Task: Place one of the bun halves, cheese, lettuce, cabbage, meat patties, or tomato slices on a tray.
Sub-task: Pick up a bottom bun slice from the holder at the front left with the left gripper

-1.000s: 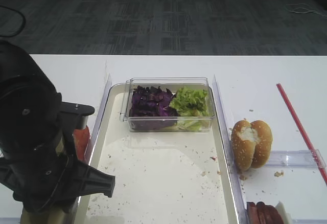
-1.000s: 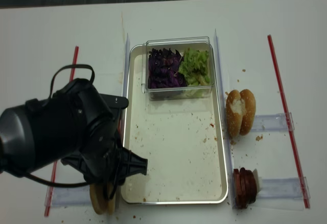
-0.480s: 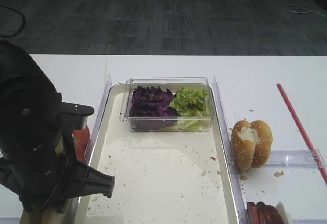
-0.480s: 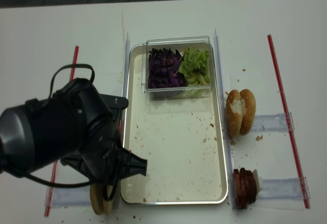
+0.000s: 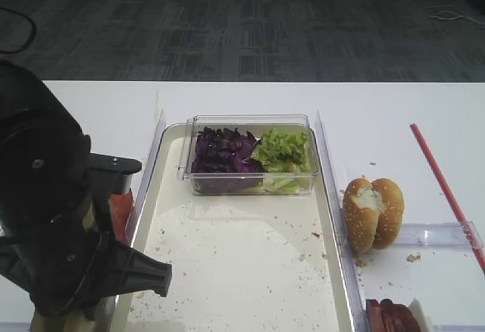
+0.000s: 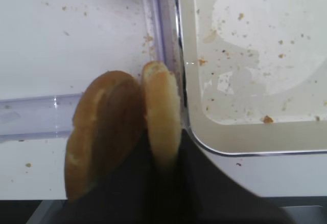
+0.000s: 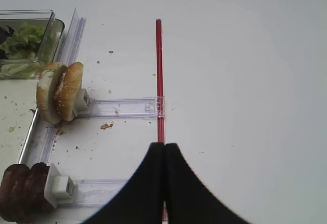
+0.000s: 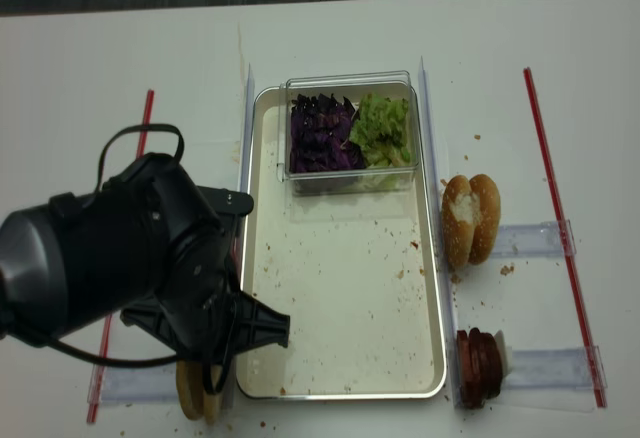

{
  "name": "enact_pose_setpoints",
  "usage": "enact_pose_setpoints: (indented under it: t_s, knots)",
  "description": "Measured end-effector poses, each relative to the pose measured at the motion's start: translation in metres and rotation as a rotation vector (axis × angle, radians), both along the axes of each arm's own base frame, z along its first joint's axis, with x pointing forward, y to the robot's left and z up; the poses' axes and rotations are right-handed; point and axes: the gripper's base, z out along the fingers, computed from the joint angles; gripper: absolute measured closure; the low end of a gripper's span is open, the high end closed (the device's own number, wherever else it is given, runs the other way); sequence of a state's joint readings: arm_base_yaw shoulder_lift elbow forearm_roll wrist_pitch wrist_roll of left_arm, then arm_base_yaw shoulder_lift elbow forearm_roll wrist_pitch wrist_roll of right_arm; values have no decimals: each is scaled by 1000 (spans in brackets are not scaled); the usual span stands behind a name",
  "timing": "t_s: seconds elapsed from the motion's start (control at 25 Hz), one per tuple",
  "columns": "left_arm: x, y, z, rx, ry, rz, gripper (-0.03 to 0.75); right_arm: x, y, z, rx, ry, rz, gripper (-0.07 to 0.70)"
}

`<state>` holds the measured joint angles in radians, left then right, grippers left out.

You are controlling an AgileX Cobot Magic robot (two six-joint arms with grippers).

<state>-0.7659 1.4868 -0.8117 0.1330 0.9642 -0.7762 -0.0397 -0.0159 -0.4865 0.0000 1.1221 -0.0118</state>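
In the left wrist view two plain bun halves stand on edge just left of the tray's (image 6: 190,112) rim. My left gripper (image 6: 163,138) is shut on the pale right bun half (image 6: 160,101), one black finger on each face. The darker half (image 6: 102,132) leans against it. From above, the left arm (image 8: 130,268) hides the gripper, and the bun halves (image 8: 195,400) peek out below it. The tray (image 8: 340,298) holds only crumbs and a clear box of cabbage (image 8: 322,133) and lettuce (image 8: 382,128). My right gripper (image 7: 164,145) is partly open and holds nothing, above the white table.
A torn sesame bun (image 8: 470,218) stands in a clear holder right of the tray, with meat patties (image 8: 480,366) in a holder nearer the front. Something red (image 5: 119,209), perhaps tomato slices, shows left of the tray. Red lines (image 8: 548,158) mark both sides of the table.
The left arm's bulk has shifted very slightly over the bun halves. The tray, box, sesame bun and patties have stayed put.
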Motion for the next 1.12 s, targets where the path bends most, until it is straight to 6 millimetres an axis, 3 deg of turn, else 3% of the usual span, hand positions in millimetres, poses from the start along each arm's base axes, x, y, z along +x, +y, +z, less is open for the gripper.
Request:
enact_pose_setpoints:
  t_s: [0.16,0.56,1.12]
  knots:
    - [-3,2,10,-33,-26,-2,638,0,0,0,0,0,0,323]
    - [-21,19,59,-180,-176,-1,641,0,0,0,0,0,0,323]
    - [-17,19,63,-231,-221,9,641,0,0,0,1,-2,-1,323]
